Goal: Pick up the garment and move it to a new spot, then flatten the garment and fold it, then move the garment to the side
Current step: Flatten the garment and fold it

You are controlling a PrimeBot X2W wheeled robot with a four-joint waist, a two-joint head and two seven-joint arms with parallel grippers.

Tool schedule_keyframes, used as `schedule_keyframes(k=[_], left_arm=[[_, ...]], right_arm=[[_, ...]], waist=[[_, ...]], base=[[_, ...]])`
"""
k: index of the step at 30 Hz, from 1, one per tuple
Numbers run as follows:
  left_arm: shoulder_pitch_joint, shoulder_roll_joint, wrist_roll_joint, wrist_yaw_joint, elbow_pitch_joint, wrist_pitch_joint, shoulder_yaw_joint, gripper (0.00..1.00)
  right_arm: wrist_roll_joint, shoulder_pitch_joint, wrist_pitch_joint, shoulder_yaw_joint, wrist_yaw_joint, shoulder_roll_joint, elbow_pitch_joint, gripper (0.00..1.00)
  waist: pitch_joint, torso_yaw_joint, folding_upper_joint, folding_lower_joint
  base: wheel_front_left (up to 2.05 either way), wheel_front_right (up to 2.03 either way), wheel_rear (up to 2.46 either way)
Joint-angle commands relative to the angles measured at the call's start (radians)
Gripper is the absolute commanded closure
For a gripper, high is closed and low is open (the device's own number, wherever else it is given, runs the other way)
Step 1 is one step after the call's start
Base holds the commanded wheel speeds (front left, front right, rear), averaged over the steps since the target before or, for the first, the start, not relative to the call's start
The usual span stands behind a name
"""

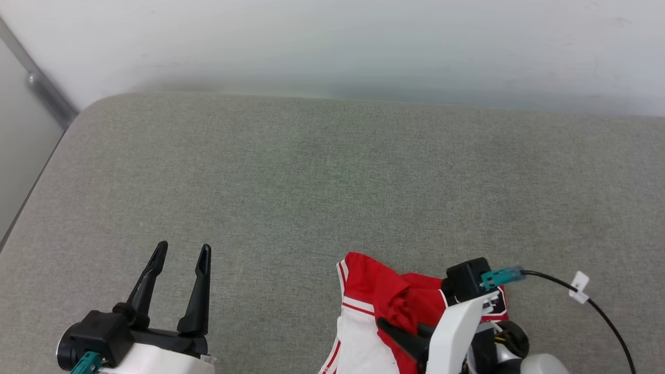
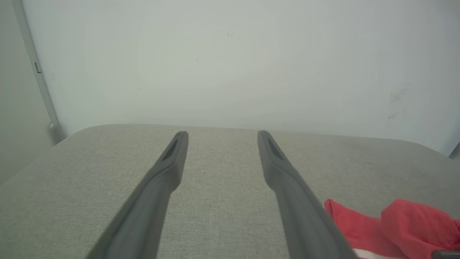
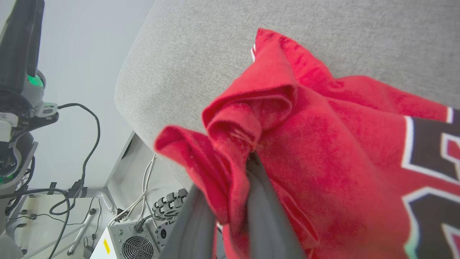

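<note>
Pinching a fold of the garment, my right pincer is narrow, black cable beside. My left pincer stands wide over the counter.

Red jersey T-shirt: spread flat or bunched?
Bunched: the red jersey T-shirt rises in crumpled folds, pinched by the right hand, on the grey fabric surface.

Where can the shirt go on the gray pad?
The whole pad from the wall down to the left gripper is bare. It's crowded only at the near right edge, where the right gripper pinches the bunched shirt.
</note>
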Motion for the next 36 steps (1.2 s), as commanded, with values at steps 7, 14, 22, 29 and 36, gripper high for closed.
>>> schedule_keyframes(k=[7,14,22,29,36], left_arm=[[0.013,0.008,0.001,-0.001,0.011,-0.005,-0.001,0.00],[0.012,0.020,-0.003,-0.001,0.009,-0.005,0.012,0.00],[0.015,0.010,-0.002,-0.001,-0.004,-0.005,0.017,0.00],[0.001,0.000,-0.007,-0.001,-0.003,-0.005,0.009,0.00],[-0.010,-0.001,-0.012,-0.001,-0.017,-0.005,0.014,0.00]], right_arm=[[0.076,-0.037,-0.067,0.109,0.000,0.003,0.029,0.00],[0.082,-0.081,-0.089,0.108,0.000,0.003,0.002,0.00],[-0.107,-0.171,-0.169,-0.018,0.000,-0.061,-0.060,0.00],[-0.353,-0.198,-0.393,-0.109,0.000,-0.210,-0.053,0.00],[-0.449,-0.098,-0.591,-0.247,0.000,-0.194,-0.064,0.00]], waist=[[-0.013,-0.017,0.0000,0.0000],[-0.030,-0.060,0.0000,0.0000],[-0.032,-0.113,0.0000,0.0000],[-0.027,-0.139,0.0000,0.0000],[-0.023,-0.152,0.0000,0.0000]], base=[[0.00,0.00,0.00],[0.00,0.00,0.00],[0.00,0.00,0.00],[0.00,0.00,0.00],[0.00,0.00,0.00]])
